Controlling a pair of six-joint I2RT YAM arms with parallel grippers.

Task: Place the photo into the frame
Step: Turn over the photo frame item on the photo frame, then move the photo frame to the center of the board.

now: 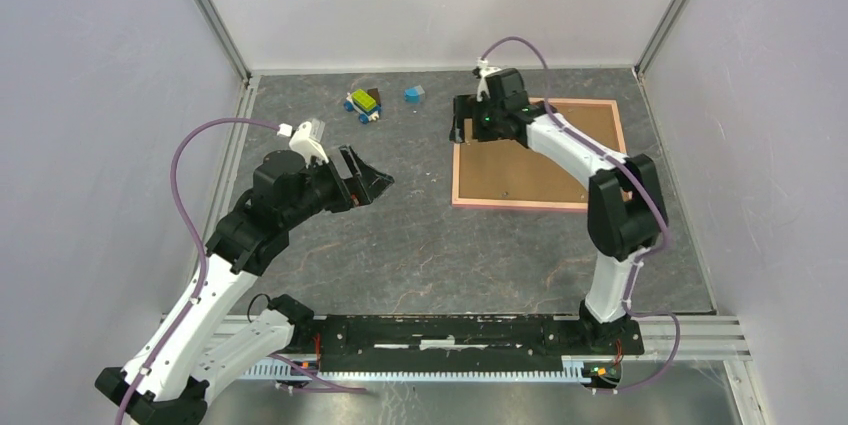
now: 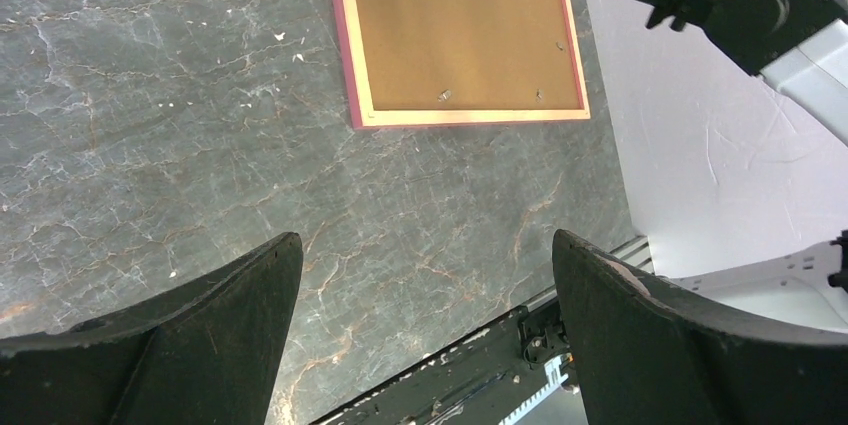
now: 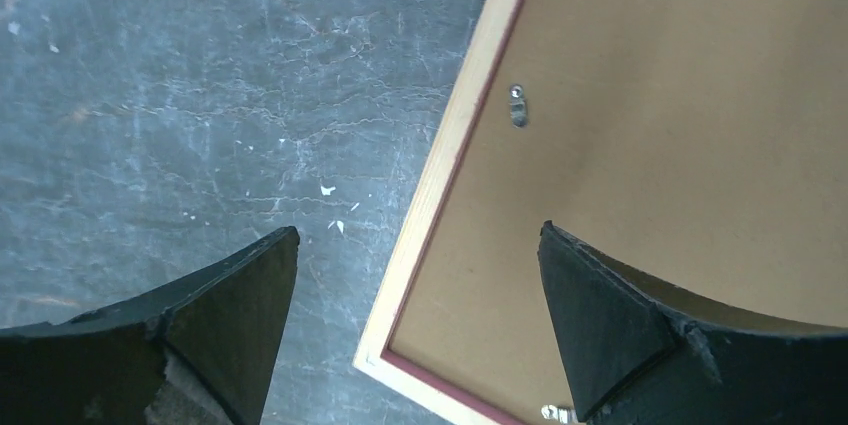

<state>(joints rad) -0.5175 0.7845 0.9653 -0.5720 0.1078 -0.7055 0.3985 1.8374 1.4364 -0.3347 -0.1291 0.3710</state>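
Observation:
The frame [image 1: 520,204] lies flat on the right half of the table, pink rails around a brown backing board [image 1: 530,160] that faces up. The photo is out of view. My right gripper [image 1: 461,132] hovers over the frame's left rail, open. In the right wrist view that gripper [image 3: 418,229] straddles the frame's left rail [image 3: 440,170], one finger over the table and one over the board [image 3: 650,125]. My left gripper [image 1: 372,173] hangs open and empty above the table left of the frame. In the left wrist view it [image 2: 427,236] looks toward the frame [image 2: 470,45].
A small cluster of toy blocks [image 1: 364,104] and a single blue block [image 1: 412,94] sit near the back wall. Small metal tabs [image 3: 517,105] dot the backing board. Walls close the table on three sides; the arm-base rail [image 1: 450,335] runs along the near edge.

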